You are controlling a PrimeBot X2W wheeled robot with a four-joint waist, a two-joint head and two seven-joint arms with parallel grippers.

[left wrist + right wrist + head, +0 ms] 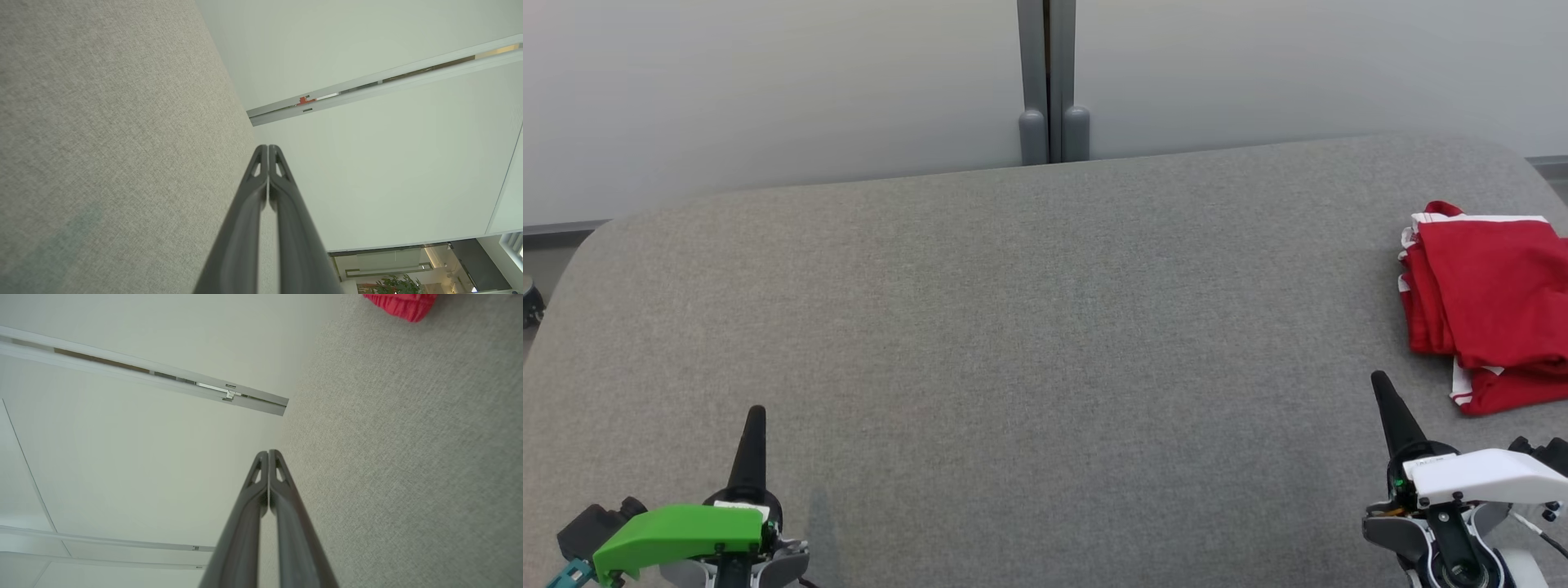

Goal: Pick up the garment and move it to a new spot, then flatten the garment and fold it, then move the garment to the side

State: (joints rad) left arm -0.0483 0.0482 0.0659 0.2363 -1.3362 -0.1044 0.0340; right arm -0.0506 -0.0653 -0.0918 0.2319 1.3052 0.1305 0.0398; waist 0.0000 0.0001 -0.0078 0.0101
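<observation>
Lying apparently folded, red garment (1494, 302) near right gripper (1379, 377), not touching.

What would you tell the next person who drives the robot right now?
Left gripper: shut, empty, at the near left of the grey table.
Right gripper: shut, empty, at the near right, apart from the red garment.
The red garment lies folded by the table's right edge.
Done: folding and the move aside, it seems.
Left: probably nothing; check that the fold is neat.
</observation>
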